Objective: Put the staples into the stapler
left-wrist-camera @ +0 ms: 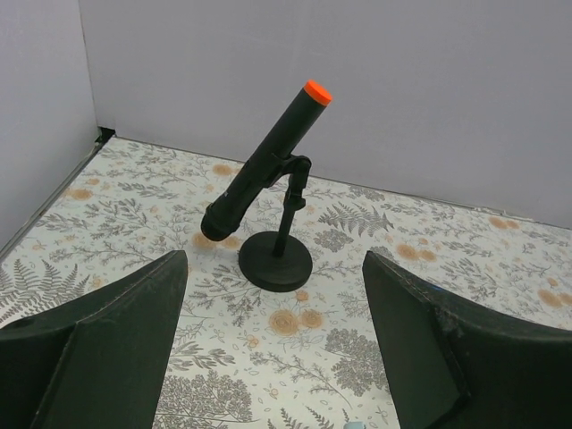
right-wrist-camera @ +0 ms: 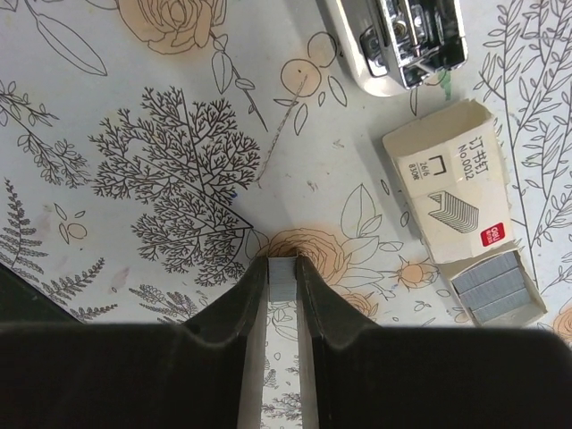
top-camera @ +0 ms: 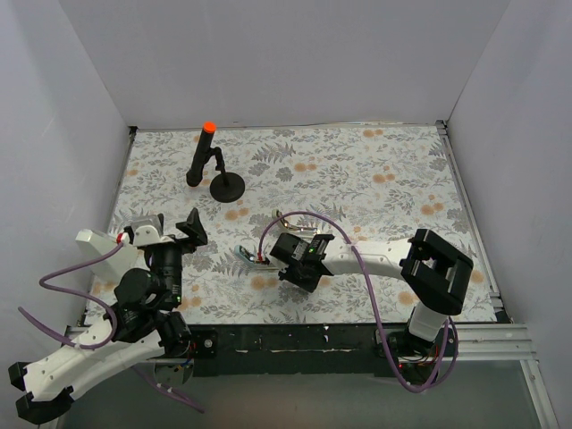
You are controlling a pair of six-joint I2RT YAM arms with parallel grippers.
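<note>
Staples (right-wrist-camera: pixel 282 281) come as a tiny grey strip, light and stiff but easy to snap, so I think a soft pinch on the long flat sides is best. My right gripper (right-wrist-camera: pixel 282 264) is almost shut on one strip, close to the near edge about midway along, near the box (right-wrist-camera: pixel 451 192) and the open stapler (right-wrist-camera: pixel 407 40). My left gripper (left-wrist-camera: pixel 275 259) is wide open and holds nothing, by the left edge.
</note>
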